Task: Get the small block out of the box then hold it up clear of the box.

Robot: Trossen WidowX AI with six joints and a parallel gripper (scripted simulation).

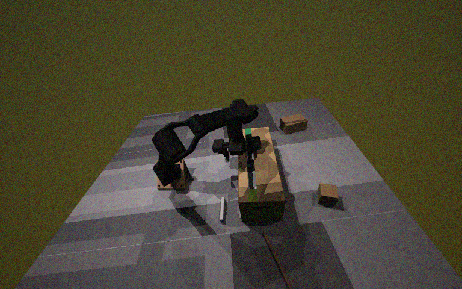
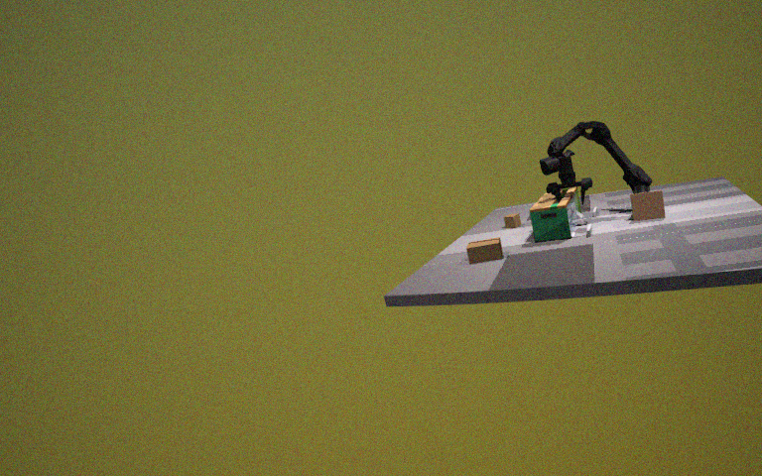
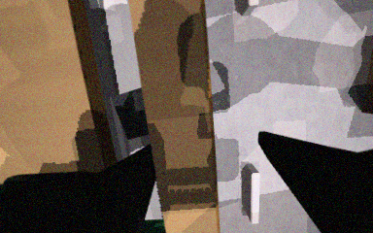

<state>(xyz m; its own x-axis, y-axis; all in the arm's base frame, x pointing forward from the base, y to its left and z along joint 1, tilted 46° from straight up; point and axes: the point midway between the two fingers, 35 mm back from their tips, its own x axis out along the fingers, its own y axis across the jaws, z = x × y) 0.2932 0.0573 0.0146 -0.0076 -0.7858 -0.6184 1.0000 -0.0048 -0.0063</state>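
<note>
The box (image 1: 272, 177) (image 2: 551, 225) (image 3: 39, 87) has a tan top and green ends. A long narrow slot (image 1: 253, 179) runs along its top, with a green patch near each end in the top view. My gripper (image 1: 240, 159) (image 2: 571, 198) (image 3: 209, 141) points down, open and empty, astride the strip of top between the slot and the clear front. One finger is at the slot; I cannot tell how far it reaches in. The other finger hangs outside, in front of the box. The small block and the shelf cannot be made out in any view.
A white bar (image 1: 222, 208) (image 3: 255, 196) lies in front of the box. A long wooden block (image 1: 293, 124) (image 2: 484, 251) and a smaller one (image 1: 328, 194) (image 2: 511, 220) are behind it. A thin stick (image 1: 276, 261) lies past one end. A brown block (image 1: 171, 186) (image 2: 648, 205) stands by the arm's base.
</note>
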